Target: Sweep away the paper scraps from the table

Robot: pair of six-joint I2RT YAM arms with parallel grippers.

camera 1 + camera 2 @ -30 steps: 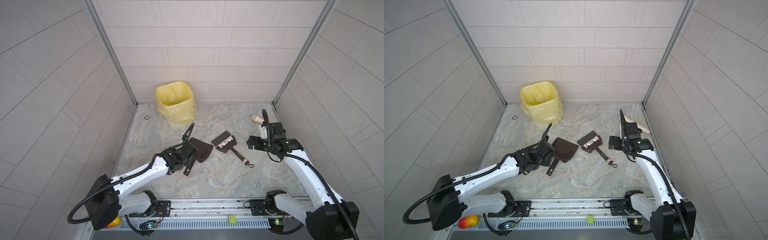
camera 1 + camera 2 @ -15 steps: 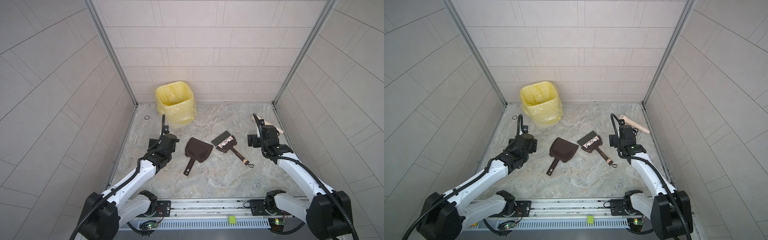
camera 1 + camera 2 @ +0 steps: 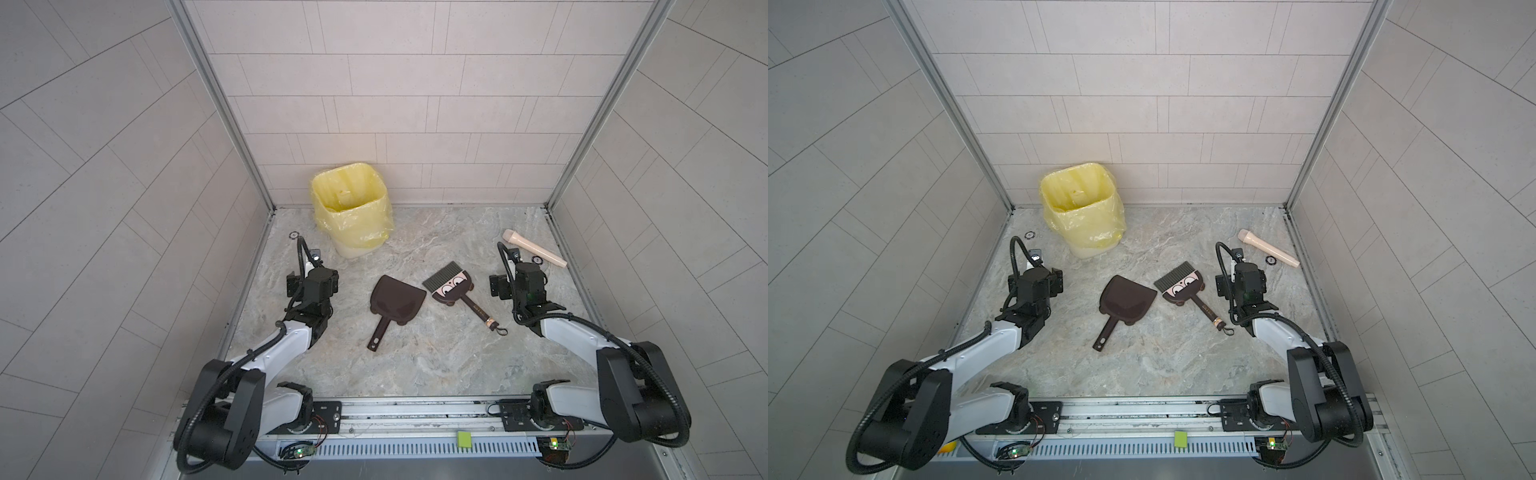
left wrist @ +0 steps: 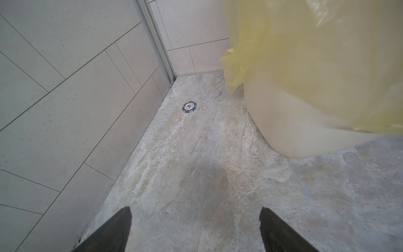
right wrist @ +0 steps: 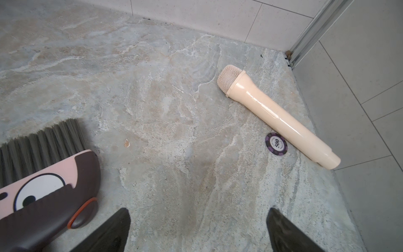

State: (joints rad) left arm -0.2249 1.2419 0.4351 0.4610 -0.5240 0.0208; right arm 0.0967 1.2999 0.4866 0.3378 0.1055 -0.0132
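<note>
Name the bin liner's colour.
The bin liner is translucent yellow, clearest in a top view.

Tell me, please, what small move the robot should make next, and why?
Probably fold both arms back to rest. No paper scraps show on the table; the brush and dustpan lie flat beside each other, and the left gripper and right gripper are open and empty.

The 2 top views hang high over the front rail, tilted steeply down toward the back wall. They are far enough off to hold the whole table and both arms, and they share nearly all of it. Each wrist camera sits close behind its claw, low over the table, looking forward past the tips. Ahead of the left claw lie a chip and the bin, both also in both top views. Ahead of the right claw lies a mic.
</note>
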